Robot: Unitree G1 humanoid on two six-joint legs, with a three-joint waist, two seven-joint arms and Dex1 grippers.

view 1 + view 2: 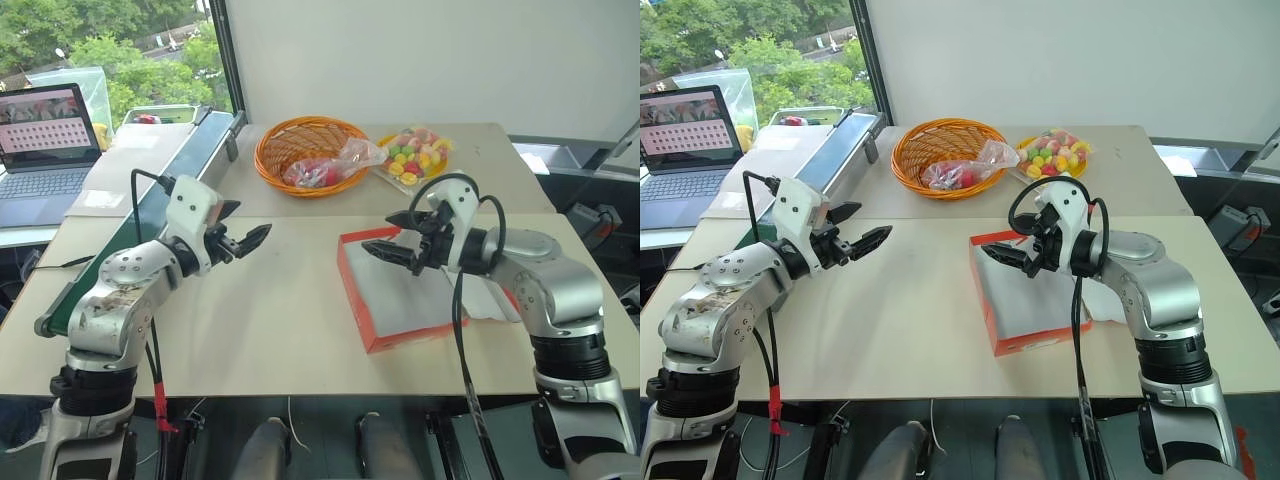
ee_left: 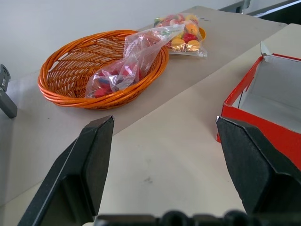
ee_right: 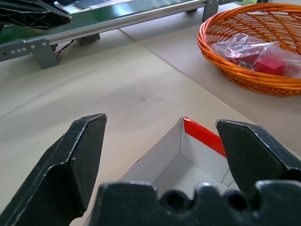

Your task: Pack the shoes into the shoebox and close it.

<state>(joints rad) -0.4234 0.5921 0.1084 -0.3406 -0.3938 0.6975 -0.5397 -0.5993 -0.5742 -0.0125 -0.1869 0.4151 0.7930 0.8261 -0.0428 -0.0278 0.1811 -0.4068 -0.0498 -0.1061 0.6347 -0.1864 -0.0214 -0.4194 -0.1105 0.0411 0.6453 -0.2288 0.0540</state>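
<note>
Shoebox [image 1: 400, 300] open; orange basket [image 1: 290, 150] holds plastic bag [image 1: 335, 165].

The red shoebox [image 1: 395, 300] lies open, white inside, on the table.

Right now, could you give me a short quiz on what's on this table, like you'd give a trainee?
1. True or false: the shoebox has nothing in it.
2. What lies in the orange basket? A) a shoe B) a clear bag of coloured items C) a laptop
3. Which end effector hangs over the shoebox, the left end effector or the right end effector?

Key: 1 true, its white inside is bare; 2 B; 3 the right, open, while the left, also open, hangs above bare table.
</note>
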